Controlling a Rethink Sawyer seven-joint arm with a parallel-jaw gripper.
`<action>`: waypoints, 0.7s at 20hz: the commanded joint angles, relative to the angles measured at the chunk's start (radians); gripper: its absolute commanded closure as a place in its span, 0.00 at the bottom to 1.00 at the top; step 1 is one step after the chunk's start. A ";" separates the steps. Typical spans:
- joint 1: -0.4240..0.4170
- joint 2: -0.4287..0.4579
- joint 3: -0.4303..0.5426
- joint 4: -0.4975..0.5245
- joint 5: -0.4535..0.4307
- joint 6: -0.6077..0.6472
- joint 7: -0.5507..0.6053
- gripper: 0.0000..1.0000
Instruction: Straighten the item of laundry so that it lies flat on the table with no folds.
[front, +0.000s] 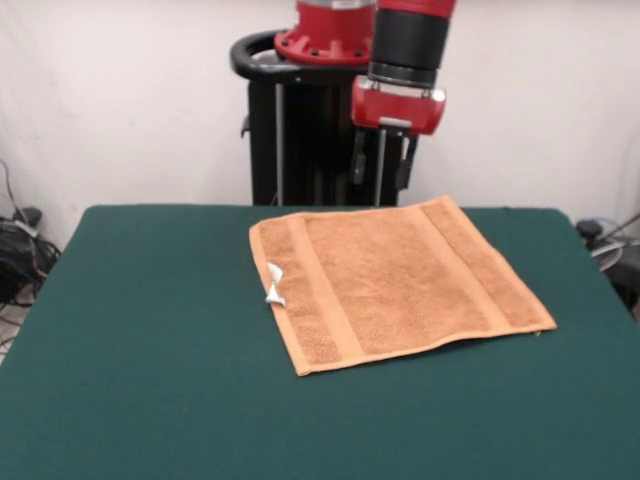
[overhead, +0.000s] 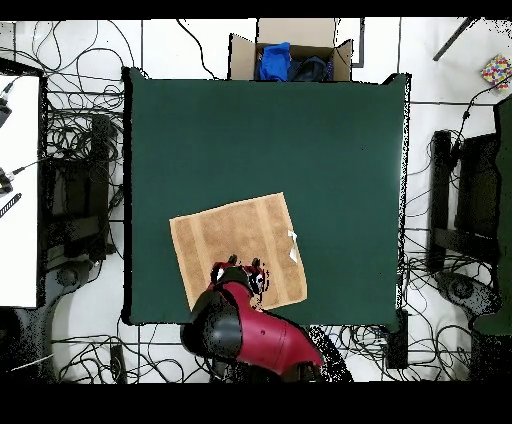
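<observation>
The orange-tan towel (front: 395, 280) lies spread flat on the dark green table (front: 150, 330), right of centre and towards the far edge, turned a little askew. Two woven bands run across it, and a small white tag (front: 274, 285) sticks out at its left edge. In the overhead view the towel (overhead: 240, 240) sits close to the table's bottom edge with the tag (overhead: 294, 246) on its right side. My gripper (front: 381, 160) hangs above the towel's far edge, apart from it, open, with nothing between its two dark fingers. From overhead the gripper (overhead: 240, 270) shows over the towel's lower part.
Beyond the table's top edge in the overhead view stands a cardboard box (overhead: 290, 55) holding blue and dark cloth. Cables cover the floor around the table, and dark chairs or stands (overhead: 462, 220) flank its sides. A white desk (overhead: 18, 190) sits at the left.
</observation>
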 joint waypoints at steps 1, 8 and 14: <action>-0.055 -0.013 0.096 0.009 -0.038 0.062 0.196 0.00; -0.087 0.000 0.112 -0.003 -0.063 0.066 0.187 0.00; -0.107 0.020 0.127 -0.004 -0.078 0.053 0.187 0.00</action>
